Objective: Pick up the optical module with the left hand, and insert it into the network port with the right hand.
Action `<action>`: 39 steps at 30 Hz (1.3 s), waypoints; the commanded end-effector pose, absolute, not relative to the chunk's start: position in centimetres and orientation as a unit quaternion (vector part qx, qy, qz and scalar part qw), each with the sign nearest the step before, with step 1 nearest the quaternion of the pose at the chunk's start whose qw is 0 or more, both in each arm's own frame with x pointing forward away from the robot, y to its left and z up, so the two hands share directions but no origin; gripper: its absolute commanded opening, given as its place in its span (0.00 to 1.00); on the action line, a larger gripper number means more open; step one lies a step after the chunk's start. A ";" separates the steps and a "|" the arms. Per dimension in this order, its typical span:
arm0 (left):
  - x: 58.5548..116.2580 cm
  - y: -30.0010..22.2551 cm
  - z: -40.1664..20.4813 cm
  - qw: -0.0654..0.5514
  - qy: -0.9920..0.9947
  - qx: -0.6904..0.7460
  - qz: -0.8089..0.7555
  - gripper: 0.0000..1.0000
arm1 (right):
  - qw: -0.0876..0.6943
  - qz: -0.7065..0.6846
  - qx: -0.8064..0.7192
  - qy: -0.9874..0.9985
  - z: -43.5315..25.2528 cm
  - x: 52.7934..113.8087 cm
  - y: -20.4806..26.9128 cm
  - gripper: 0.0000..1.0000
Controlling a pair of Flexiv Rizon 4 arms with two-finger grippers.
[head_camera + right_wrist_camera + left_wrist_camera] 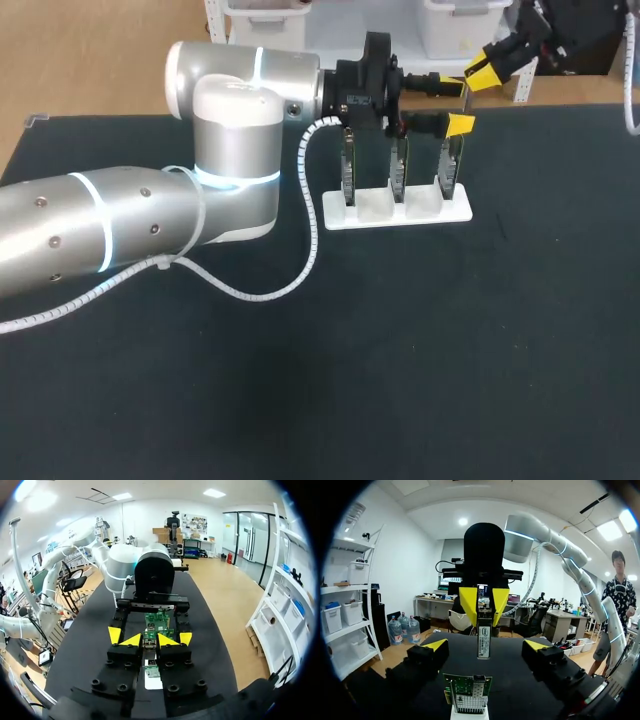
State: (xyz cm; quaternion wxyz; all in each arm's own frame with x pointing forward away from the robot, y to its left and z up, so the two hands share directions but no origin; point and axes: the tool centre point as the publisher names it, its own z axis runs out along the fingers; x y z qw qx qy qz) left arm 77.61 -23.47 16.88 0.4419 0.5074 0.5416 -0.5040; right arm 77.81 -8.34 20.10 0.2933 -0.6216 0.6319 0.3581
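The optical module [484, 639], a slim metal bar, hangs upright above the table with my right gripper [484, 604] shut on its upper end. My left gripper [486, 647] stands open, one yellow tip on each side of the module and neither touching it. In the right wrist view my right gripper [149, 641] pinches the module [149, 646], with the left arm's fingertips [114, 634] flanking it. Below stands a green network card [468, 692] with its port facing up. In the head view both grippers meet at the back, left gripper [462, 102] and right gripper [482, 72], above the rightmost card [447, 168].
A white stand [420, 212] holds three upright green cards in a row at the back middle of the dark table. My left arm [230, 150] and its white spiral cable [300, 270] lie across the table's left half.
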 end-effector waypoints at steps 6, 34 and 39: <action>77.7 -23.3 17.7 0.431 0.553 0.522 -0.485 1.00 | 0.298 0.359 -0.616 0.635 19.9 77.6 -8.7 0.00; 75.9 -20.7 19.2 0.305 0.660 0.557 -0.402 1.00 | 0.297 0.363 -0.620 0.629 20.2 77.0 -9.0 0.00; 75.8 -20.9 18.9 0.293 0.669 0.559 -0.391 1.00 | 0.295 0.365 -0.622 0.627 20.2 76.8 -8.9 0.00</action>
